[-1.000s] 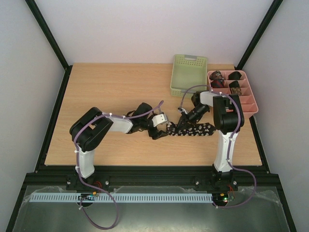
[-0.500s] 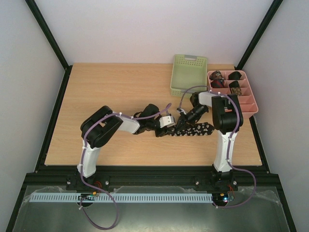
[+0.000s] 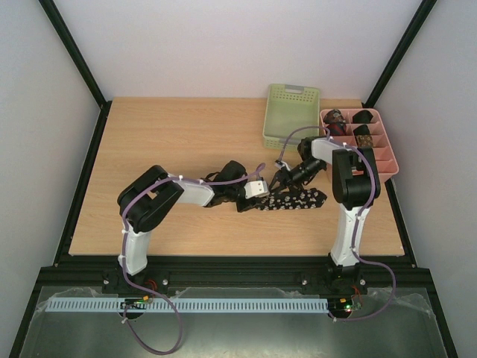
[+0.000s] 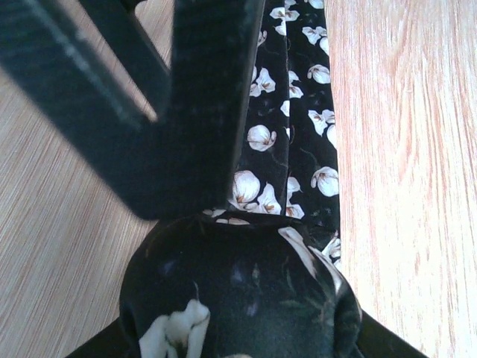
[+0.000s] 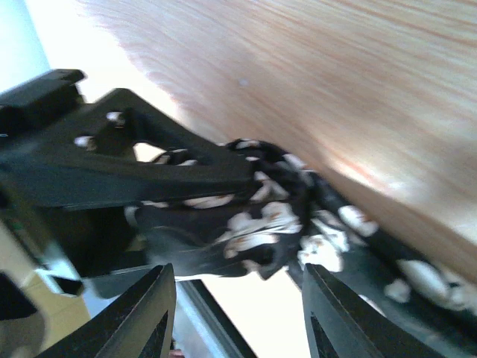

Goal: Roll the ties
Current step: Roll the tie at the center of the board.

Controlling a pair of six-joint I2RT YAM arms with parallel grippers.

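"Where's the tie lying?"

"The long black tie (image 3: pixel 298 200) with the pale flowers lies flat on the table (image 3: pixel 164 134), toward the near right, its length running left to right. Its left end is wound up into a fat roll (image 4: pixel 238 298)."

"Who's got the roll?"

"The left gripper (image 3: pixel 255 198). From its wrist camera the roll fills the gap between its jaws, so I'd say it's pinched on it (the fingertips themselves are hidden by the cloth)."

"And the other arm?"

"The right gripper (image 3: pixel 280 179) hangs just right of the roll, over the far edge of the flat stretch. Its fingers (image 5: pixel 145 313) stand spread with nothing between them. Whether they touch the cloth I can't tell."

"So which way does the rolling go?"

"Rightward, I reckon. All the unrolled length lies to the right of the left gripper, straight along the tie's long axis, so the roll has to travel toward the free end. The left arm is the one on it, and the right looks placed to steady the flat part ahead."

"Much left?"

"A fair stretch, by my guess. The rolled bundles (image 3: pixel 335 118) sit in the pink tray (image 3: pixel 381 160) at the far right, beside the green basket (image 3: pixel 292 119), well apart from this one."
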